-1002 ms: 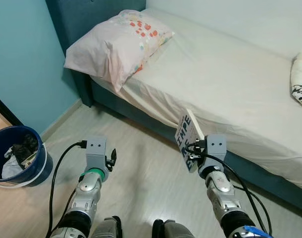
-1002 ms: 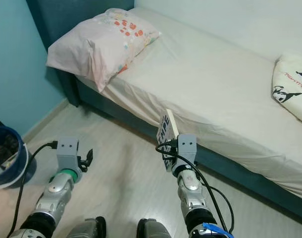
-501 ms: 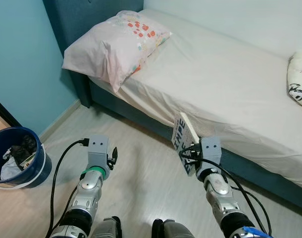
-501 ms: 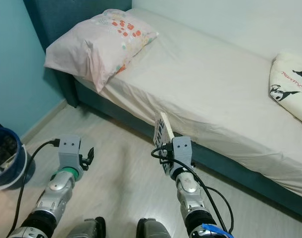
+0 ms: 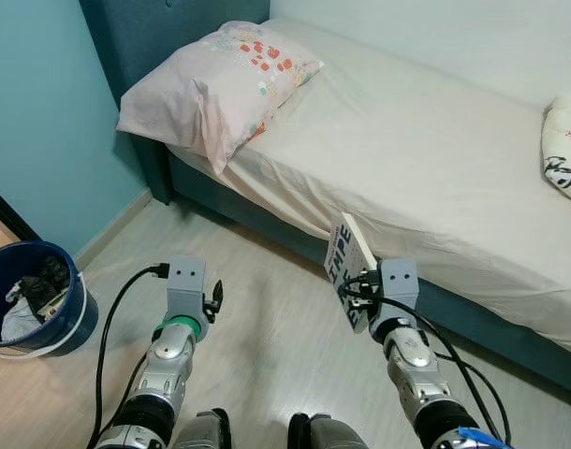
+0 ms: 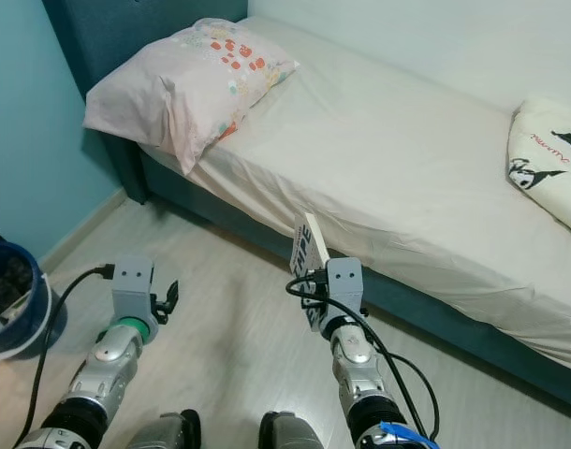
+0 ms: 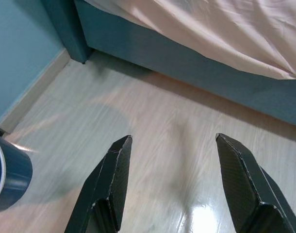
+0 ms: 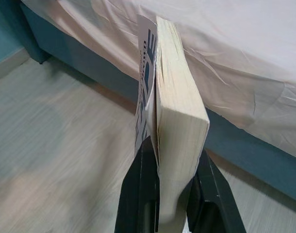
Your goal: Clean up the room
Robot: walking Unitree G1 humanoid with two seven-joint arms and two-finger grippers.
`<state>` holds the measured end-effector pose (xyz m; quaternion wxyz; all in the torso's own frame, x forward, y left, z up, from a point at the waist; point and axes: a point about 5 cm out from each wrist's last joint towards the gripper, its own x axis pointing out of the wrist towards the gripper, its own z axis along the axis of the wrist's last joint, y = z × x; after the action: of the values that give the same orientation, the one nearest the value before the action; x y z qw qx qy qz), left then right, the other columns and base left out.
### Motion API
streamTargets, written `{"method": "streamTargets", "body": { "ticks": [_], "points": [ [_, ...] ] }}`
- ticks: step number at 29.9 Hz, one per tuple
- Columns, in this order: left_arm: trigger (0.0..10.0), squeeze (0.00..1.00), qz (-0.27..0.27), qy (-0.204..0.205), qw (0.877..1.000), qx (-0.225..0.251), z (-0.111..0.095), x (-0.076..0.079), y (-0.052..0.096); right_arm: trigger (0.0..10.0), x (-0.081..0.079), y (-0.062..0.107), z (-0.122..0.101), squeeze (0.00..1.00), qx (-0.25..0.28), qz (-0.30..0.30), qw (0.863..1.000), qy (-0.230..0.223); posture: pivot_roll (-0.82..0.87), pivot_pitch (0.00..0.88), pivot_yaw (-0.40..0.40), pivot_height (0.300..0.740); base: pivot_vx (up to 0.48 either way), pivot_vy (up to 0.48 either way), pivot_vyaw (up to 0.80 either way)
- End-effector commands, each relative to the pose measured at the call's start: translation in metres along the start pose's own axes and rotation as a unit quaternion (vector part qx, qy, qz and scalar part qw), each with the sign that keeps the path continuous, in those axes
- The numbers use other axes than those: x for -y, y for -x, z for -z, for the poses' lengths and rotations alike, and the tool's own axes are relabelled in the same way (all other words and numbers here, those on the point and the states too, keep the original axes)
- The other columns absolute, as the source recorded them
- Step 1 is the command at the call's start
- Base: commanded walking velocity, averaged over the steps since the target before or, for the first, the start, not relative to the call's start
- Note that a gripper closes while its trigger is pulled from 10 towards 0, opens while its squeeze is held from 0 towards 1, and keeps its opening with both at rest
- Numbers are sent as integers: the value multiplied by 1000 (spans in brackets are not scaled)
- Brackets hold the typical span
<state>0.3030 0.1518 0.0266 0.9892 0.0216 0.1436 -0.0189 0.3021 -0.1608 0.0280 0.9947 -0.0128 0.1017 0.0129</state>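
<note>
A thick paperback book (image 5: 346,265) with a white and blue lettered cover stands upright in my right gripper (image 8: 171,160), which is shut on its lower end. It hangs above the wooden floor, just in front of the bed's side rail (image 5: 267,224). In the right wrist view the book (image 8: 173,102) shows its cream page edge between the two black fingers (image 8: 140,194). My left gripper (image 7: 174,184) is open with nothing between its fingers, held low over the bare floor (image 7: 153,131) to the left.
The bed (image 5: 435,140) with a beige sheet runs from the back left to the right, with a pink pillow (image 5: 215,84) at its head and a printed cushion (image 5: 562,150) at the right edge. A blue bin (image 5: 33,295) with rubbish stands at the left by the teal wall.
The view has drifted slightly. My right gripper with the book has shifted a little left and lower in the picture. The left arm is unchanged.
</note>
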Motion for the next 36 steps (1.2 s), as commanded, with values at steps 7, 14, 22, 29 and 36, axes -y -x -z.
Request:
{"method": "streamTargets", "body": {
  "ticks": [7,14,22,29,36],
  "points": [
    [10000,0,0,-6,1000,5,1,1,2,10000,1,0,0,0,3,2,1000,-12,24,91,-20,737,0,0,0],
    [10000,0,-2,-7,1000,-3,5,-2,4,10000,0,0,-1,0,5,-4,1000,-8,18,83,-20,737,0,0,0],
    [10000,0,1,-3,1000,-3,6,1,3,10000,1,0,-3,0,12,-10,1000,-26,19,65,-27,737,0,0,0],
    [10000,0,1,-1,1000,1,3,3,2,10000,1,0,-4,0,16,-16,999,-30,18,59,-30,737,0,0,0],
    [10000,0,3,2,1000,-2,4,6,2,10000,1,-2,-6,0,14,-24,999,-34,18,44,-37,737,0,0,0]
  ]
}}
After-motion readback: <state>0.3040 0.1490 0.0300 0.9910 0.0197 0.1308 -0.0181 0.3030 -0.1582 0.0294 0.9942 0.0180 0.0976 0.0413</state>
